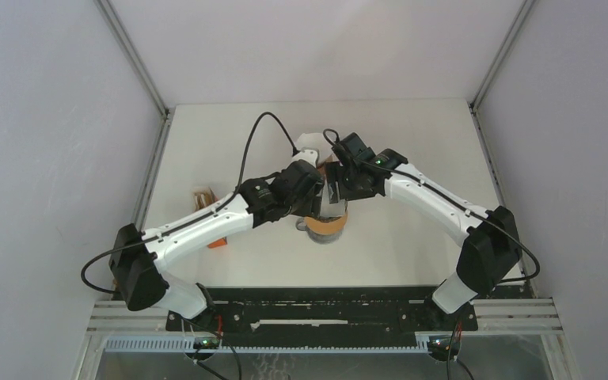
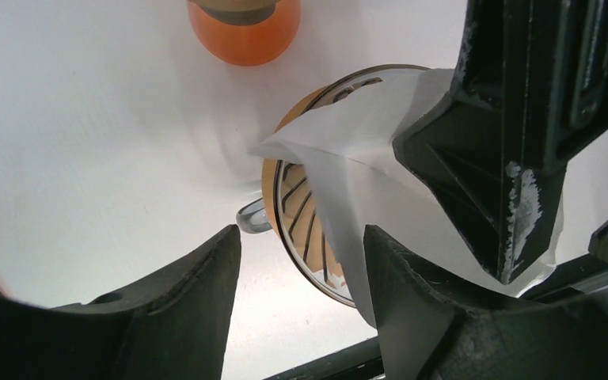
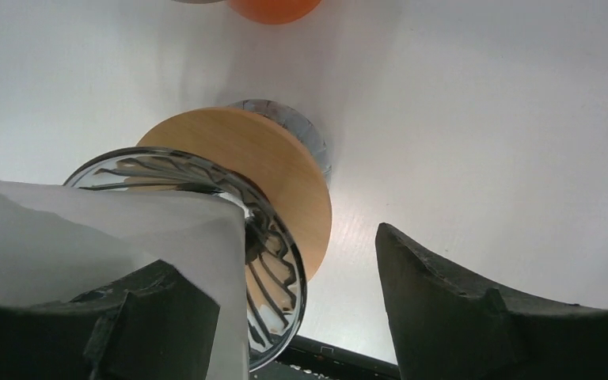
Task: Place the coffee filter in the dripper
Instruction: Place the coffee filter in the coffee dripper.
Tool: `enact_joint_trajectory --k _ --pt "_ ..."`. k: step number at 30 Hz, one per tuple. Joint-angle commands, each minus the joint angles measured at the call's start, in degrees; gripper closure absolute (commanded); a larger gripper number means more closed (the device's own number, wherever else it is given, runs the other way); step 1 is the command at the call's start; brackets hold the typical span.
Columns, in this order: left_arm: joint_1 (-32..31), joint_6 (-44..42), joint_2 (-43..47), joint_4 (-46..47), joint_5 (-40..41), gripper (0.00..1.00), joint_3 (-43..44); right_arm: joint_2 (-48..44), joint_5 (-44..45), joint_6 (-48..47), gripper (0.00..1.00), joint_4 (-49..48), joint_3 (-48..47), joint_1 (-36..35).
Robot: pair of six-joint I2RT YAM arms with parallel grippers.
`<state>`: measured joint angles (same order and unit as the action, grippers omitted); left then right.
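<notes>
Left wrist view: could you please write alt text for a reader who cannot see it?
A white paper coffee filter lies draped over the rim of a ribbed glass dripper with a wooden collar on a white table. The open left gripper frames it from below, the right gripper looms at right, and an orange object sits beyond.

The white counter (image 1: 412,150) carries the dripper (image 1: 328,228) close to its centre, a little toward 6 o'clock; it stands upright on its round wooden collar. Toward 9 o'clock, near the counter's edge, lies a small brownish object (image 1: 202,195). Toward 8 o'clock lies an orange object (image 1: 218,243), half hidden by an arm.
</notes>
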<state>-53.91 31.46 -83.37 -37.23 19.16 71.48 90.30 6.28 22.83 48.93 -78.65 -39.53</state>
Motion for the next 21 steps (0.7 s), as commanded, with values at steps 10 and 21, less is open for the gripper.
enact_joint_trajectory --k 10,21 --pt "2.1 0.3 2.3 3.8 -1.9 0.37 -2.4 2.3 -2.8 -1.2 0.26 -3.7 1.9 0.9" --pt "2.2 1.1 3.0 4.2 -2.0 0.40 -5.5 2.0 -2.4 -0.9 0.26 -4.4 3.4 0.7"
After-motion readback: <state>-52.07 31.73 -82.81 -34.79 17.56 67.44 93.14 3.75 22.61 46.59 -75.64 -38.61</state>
